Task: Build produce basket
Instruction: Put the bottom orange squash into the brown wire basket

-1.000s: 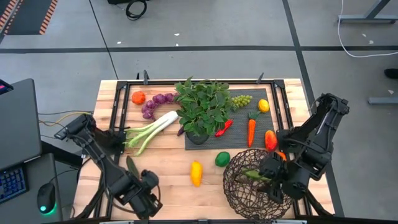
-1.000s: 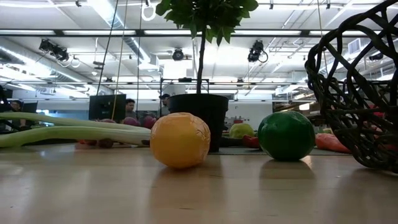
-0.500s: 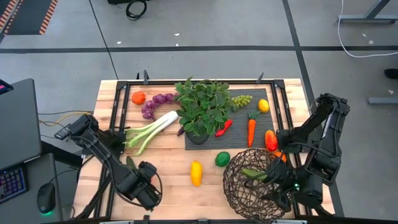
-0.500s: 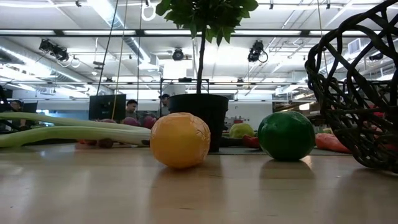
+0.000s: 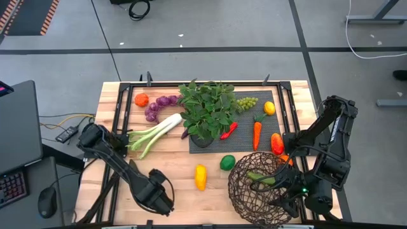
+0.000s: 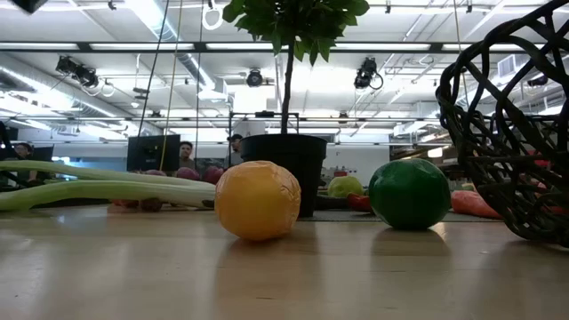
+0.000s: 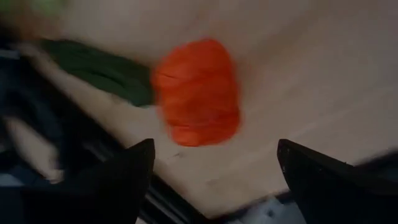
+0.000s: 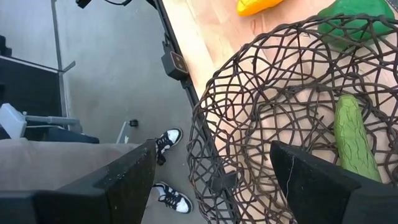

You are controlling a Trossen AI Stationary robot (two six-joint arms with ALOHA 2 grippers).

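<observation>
**Basket at lower right, one cucumber inside**

The surface point(image 5: 172, 191) fills the frame's centre. The basket point(image 5: 245, 191) is seen at lower right, a cucumber point(image 8: 353, 134) lying inside. Remaining produce point(image 5: 200, 177) is spread from centre to the upper area. The right tool point(image 8: 211, 180) is held wide open beside the basket, gripping nothing. At lower left, the left tool point(image 7: 214, 168) is spread open, empty, above an orange piece point(image 7: 197, 90).

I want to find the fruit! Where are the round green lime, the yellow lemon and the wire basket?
Round green lime point(image 6: 410, 193), low view, middle of its front.
Yellow lemon point(image 6: 258, 201), low view, its middle.
Dark brown woven wire basket point(image 5: 245, 196), high view, left wall.
</observation>
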